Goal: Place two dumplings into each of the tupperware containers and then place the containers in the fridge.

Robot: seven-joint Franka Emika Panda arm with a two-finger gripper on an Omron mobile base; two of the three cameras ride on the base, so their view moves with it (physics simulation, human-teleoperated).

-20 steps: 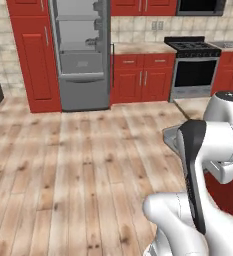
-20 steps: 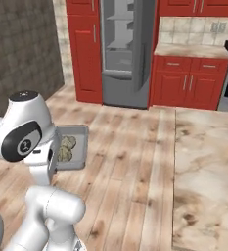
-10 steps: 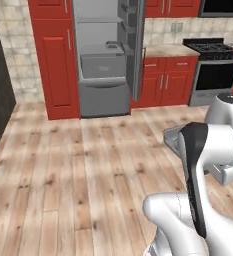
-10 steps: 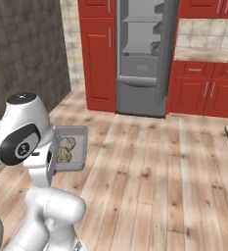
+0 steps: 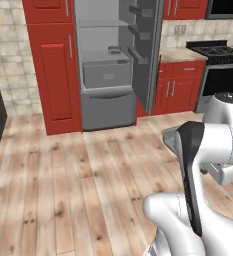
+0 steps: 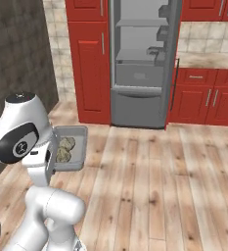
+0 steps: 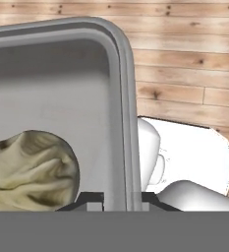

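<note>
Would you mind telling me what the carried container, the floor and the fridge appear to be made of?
Tupperware container: probably plastic, matte grey, with a smooth moulded rim and rounded corners; the hand view suggests slightly translucent walls. Floor: wood planks, light tan, with visible grain, knots and seams. Fridge: looks like brushed grey metal, uniform and dull; its inner shelves are plain grey, material unclear.

red cabinets (image 5: 55, 75) — wall | stove (image 5: 219, 72) — far right | wood floor (image 6: 154, 186)

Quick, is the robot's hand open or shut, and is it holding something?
Gripper: shut on the rim of the shallow grey see-through tupperware container, with two tan dumplings inside.
</note>
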